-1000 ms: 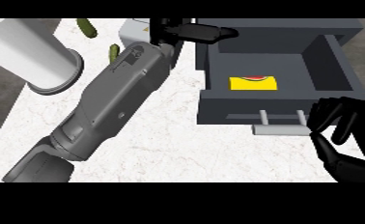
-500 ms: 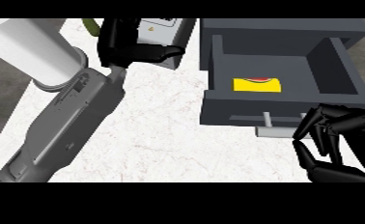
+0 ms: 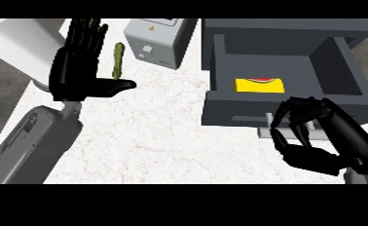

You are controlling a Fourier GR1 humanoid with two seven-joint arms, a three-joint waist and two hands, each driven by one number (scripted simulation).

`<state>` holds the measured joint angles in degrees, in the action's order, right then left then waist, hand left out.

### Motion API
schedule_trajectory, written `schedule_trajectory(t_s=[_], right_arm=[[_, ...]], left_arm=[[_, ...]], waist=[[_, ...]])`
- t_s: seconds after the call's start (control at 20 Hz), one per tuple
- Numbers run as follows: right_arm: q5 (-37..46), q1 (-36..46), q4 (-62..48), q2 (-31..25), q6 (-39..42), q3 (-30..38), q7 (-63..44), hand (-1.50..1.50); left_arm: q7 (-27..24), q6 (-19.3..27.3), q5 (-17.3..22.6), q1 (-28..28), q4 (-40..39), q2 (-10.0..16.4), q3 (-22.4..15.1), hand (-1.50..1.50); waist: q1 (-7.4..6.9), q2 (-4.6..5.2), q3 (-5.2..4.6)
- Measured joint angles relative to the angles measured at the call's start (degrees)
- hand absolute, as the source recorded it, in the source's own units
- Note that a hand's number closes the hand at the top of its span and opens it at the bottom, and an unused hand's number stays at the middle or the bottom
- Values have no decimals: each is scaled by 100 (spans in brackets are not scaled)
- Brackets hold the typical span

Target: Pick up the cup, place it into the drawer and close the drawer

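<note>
Drawer (image 3: 230, 104) open, yellow item (image 3: 260, 84) inside, just above my right hand (image 3: 320, 135), now loosely curled by drawer handle (image 3: 268, 121). Left hand (image 3: 75, 71) withdrawn, released, far left. Closing push next.

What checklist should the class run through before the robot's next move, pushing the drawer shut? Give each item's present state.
1. Drawer open: ok, it stands pulled out.
2. Load inside: ok, a yellow thing lies in the drawer.
3. Right hand at the drawer's front: ok, fingers curled beside the handle.
4. Right hand touching the handle: cannot tell.
5. Left hand out of the drawer's way: ok, open over the counter at the left.
6. Yellow thing below the drawer's rim: cannot tell.
</note>
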<state>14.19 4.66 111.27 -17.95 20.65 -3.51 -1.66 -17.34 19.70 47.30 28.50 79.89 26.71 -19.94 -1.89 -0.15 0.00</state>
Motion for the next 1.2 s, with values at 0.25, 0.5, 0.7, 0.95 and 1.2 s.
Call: schedule_trajectory(t_s=[0.25, 0.5, 0.7, 0.95, 1.2], right_arm=[[1323, 61, -705, -160, -382, -569, 640, 150], [2065, 387, -1703, -39, -812, -791, 1091, -150], [2539, 732, -2596, 149, -1094, -902, 1273, -150], [3039, 1262, -3696, 338, -1348, -954, 1428, -150], [3228, 1990, -5190, 542, -1687, -701, 1865, -150]], left_arm=[[-120, -377, 74, -716, 399, 291, 212, -150], [-319, -996, 130, -1402, 484, 508, 626, -150], [-222, -1148, 106, -1689, 684, 540, 873, -150], [-353, -1727, 58, -1984, 461, 534, 1210, -150], [-425, -2067, -44, -2271, 455, 445, 1437, -150]], waist=[[8, 11, 1], [71, 18, 1], [94, 20, 1], [118, 25, 0], [103, 30, 1]])
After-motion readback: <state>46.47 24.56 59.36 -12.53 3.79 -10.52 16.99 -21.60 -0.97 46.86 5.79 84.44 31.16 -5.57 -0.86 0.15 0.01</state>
